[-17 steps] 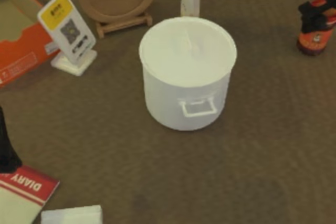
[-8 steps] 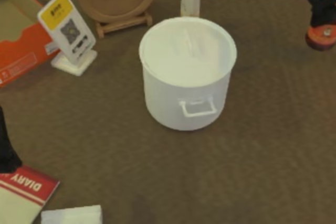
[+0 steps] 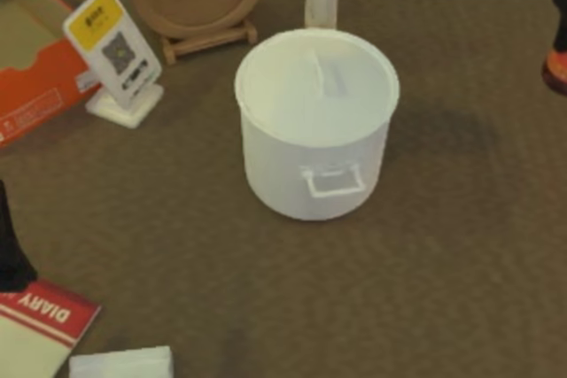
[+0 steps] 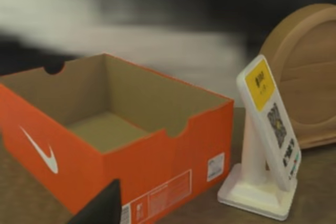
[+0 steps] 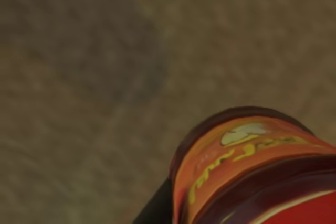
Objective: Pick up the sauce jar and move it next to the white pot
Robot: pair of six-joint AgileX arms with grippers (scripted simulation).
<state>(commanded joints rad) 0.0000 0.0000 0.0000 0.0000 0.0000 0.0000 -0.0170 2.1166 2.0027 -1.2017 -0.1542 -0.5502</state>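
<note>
The jar [image 3: 557, 59] has gone up and off to the side. A second ago it sat on the bench [image 3: 177, 219] far to the right of the pot [image 3: 316, 121], with the right pincer around it. Half a second ago it was higher and nearer the right edge of the top view. Now only a small bit of it shows there, orange-red on top and dark at the bottom. So the jar has been picked up. A soft dark shadow lies on the bench just right of the pot, which I think means the jar is in the air.

That is the first part of the job done. The second part is not done, because the jar is well apart from the pot and is not heading toward it yet.

In the right wrist view the jar [image 5: 252, 171] fills the corner. Its label band wraps around it and the red lid is close to the camera. A dark bit beside it looks like a finger of the right pincer, so I think the right pincer is grasping the jar, but I cannot see both fingers.

The jar is short and round. Its long line runs from lid to bottom. I cannot tell if it hangs straight up or leans.

The left arm sits idle far left of the pot, near the orange box [image 4: 121, 145]. I cannot tell how its pincer stands.
</note>
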